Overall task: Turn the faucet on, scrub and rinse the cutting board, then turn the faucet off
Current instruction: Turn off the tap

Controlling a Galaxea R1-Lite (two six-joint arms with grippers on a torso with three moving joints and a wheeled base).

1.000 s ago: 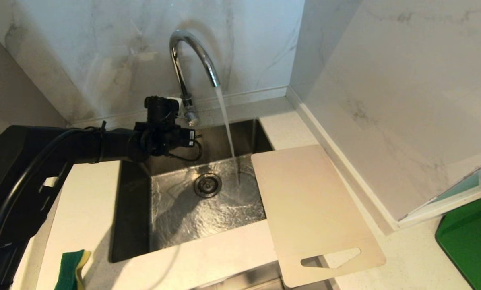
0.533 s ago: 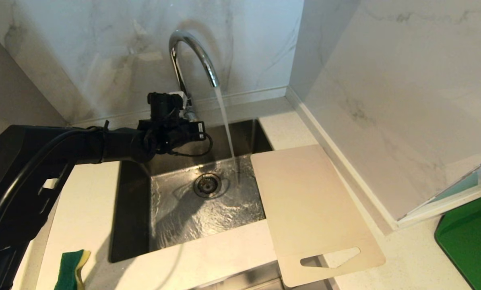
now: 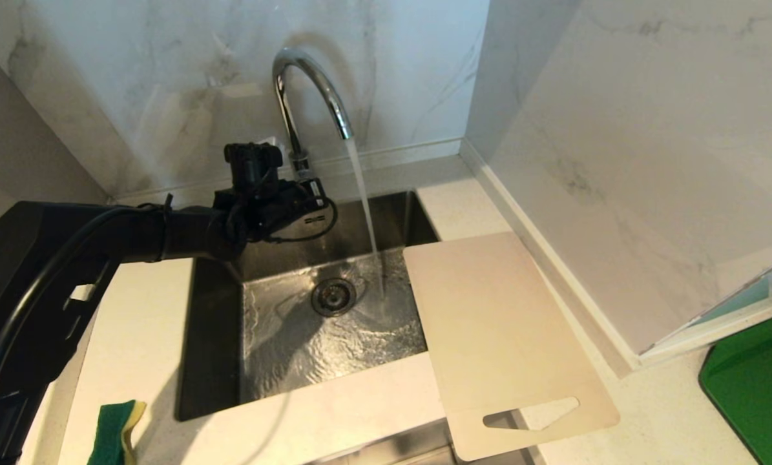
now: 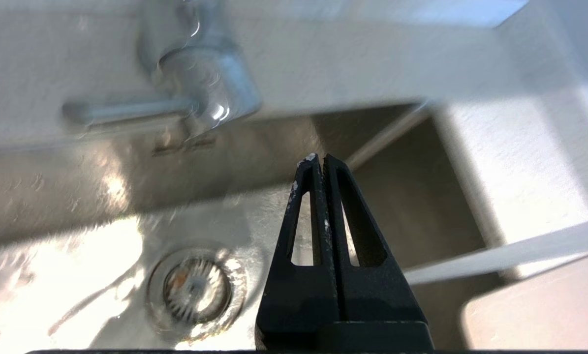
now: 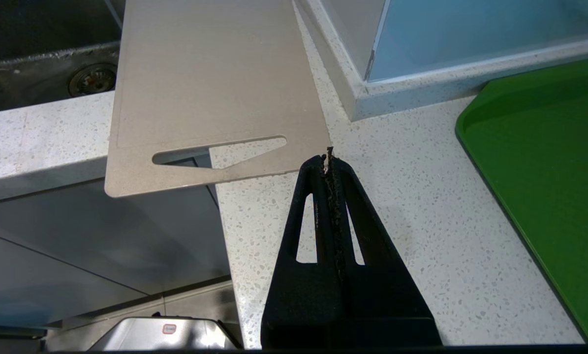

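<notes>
Over the sink (image 3: 218,336), water runs from the faucet (image 3: 305,84) onto the steel floor near the drain (image 3: 333,296). To its right the board (image 3: 495,336) lies flat, bridging sink edge and counter (image 3: 650,413), slot end nearest. At the faucet's base hangs the left gripper (image 4: 319,158), fingers pressed together, empty. Beside the board's near corner, the right gripper (image 5: 329,156) is likewise closed, over the counter.
</notes>
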